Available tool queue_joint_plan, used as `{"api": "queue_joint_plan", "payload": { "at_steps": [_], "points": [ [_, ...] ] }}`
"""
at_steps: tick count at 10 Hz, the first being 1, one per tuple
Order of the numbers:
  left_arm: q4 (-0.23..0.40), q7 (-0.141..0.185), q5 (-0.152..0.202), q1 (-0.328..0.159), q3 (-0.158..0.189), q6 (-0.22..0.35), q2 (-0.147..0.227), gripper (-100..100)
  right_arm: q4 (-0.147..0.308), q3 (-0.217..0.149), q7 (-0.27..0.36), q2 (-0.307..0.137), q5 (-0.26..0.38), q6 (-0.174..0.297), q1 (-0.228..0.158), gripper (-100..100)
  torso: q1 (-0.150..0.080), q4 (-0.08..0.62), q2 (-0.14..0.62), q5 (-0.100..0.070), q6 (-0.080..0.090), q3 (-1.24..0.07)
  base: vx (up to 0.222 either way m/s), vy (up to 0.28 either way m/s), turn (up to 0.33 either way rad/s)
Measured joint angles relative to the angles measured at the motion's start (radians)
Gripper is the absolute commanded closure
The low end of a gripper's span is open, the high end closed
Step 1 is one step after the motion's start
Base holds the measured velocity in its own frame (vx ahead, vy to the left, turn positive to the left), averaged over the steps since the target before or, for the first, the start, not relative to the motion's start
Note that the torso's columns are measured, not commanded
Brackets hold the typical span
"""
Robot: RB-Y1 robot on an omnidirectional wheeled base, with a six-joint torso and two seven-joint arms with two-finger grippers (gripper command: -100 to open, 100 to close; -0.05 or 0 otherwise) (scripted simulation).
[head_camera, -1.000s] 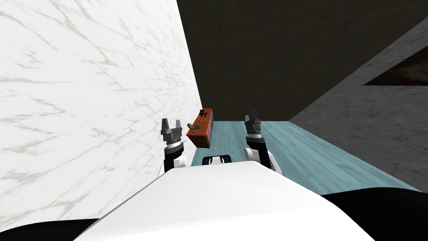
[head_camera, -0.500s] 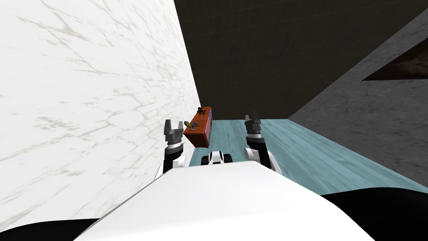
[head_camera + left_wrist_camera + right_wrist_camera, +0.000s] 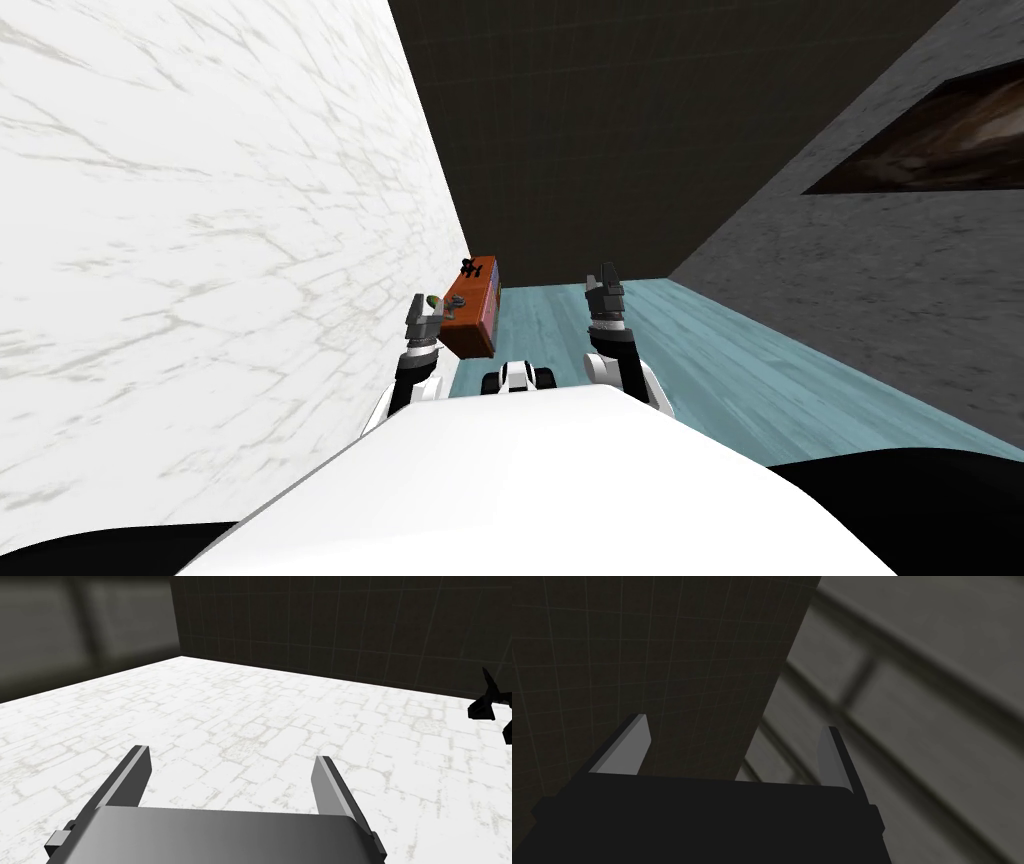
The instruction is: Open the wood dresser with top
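Observation:
The dresser (image 3: 470, 312) is a reddish-brown box standing against the white marbled wall (image 3: 200, 250) ahead of me, with a small black object (image 3: 467, 267) and a green one (image 3: 432, 299) on its top. Its front face (image 3: 490, 300) looks out over the teal floor. My left gripper (image 3: 422, 315) is raised at the dresser's near end, close by the wall, and I cannot tell whether it touches. In the left wrist view, the left gripper (image 3: 230, 776) is open and empty, facing the white wall (image 3: 260, 721). My right gripper (image 3: 604, 290) is raised over the floor, and in the right wrist view the right gripper (image 3: 734, 748) stands open.
The teal floor (image 3: 620, 340) runs forward to a dark tiled wall (image 3: 600, 130). A grey wall (image 3: 880, 290) with a dark picture (image 3: 930, 140) closes the right side. A small black shape (image 3: 492, 703) shows at the edge of the left wrist view.
My head view has swung, shifting the dresser and walls leftward. My left hand has moved toward the dresser's near end and turned. The right arm has kept still.

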Motion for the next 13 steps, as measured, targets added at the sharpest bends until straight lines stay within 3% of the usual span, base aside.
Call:
{"api": "queue_joint_plan", "payload": {
  "at_steps": [3, 7, 10, 13],
  "points": [
    [0.1, 0.044, 0.009, 0.006, 0.021, 0.006, 0.033, -100, 0.0, 0.0, 0.0, 0.0, 0.0, 0.0, 0.0, 0, 0.0, 0.0, -0.001, 0.0, 0.0, 0.0, 0.07, -0.047, -0.218],
    [0.255, 0.106, 0.012, 0.021, 0.04, 0.027, 0.035, -100, 0.0, 0.0, 0.0, 0.0, 0.0, 0.0, 0.0, 0, 0.0, 0.0, 0.0, 0.0, 0.0, 0.0, 0.086, -0.051, -0.24],
    [0.356, 0.177, 0.029, 0.035, 0.074, 0.052, 0.058, -100, 0.0, 0.0, 0.0, 0.0, 0.0, 0.0, 0.0, 0, 0.0, 0.0, 0.001, 0.0, 0.0, 0.0, 0.081, -0.046, -0.216],
    [0.417, 0.208, 0.031, 0.04, 0.083, 0.081, 0.059, -100, 0.0, 0.0, 0.0, 0.0, 0.0, 0.0, 0.0, 0, 0.002, 0.001, 0.002, 0.0, 0.0, 0.001, 0.047, -0.016, -0.145]
  ]
}}
